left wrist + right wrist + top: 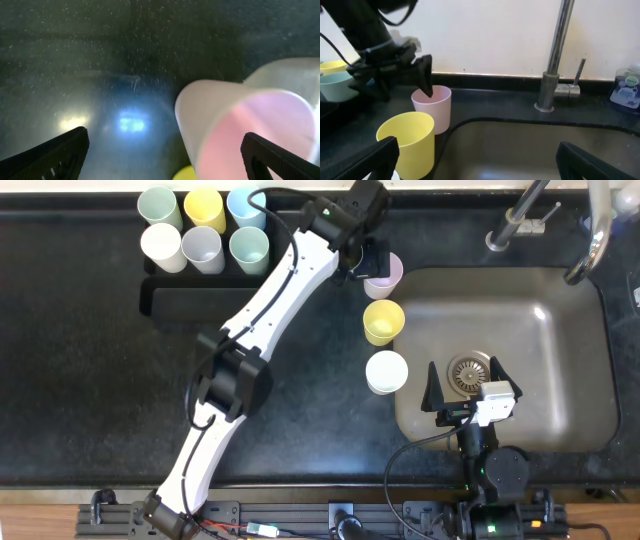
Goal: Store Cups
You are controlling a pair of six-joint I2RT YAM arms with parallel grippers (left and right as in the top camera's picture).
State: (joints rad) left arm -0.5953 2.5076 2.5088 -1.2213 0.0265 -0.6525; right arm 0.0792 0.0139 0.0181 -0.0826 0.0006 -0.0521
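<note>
End effector [366, 267] open over pink cup [388, 273].

Top looks down; wrist views share pink cup [437, 112].

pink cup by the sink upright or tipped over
Upright: the pink cup stands on its base on the counter, open mouth up.

My right tool [477, 157], fingers spread wide, over the sink [530, 145]; my left tool [405, 90] at the rim of the pink cup [436, 114], yellow cup [410, 145] just beside.
</note>
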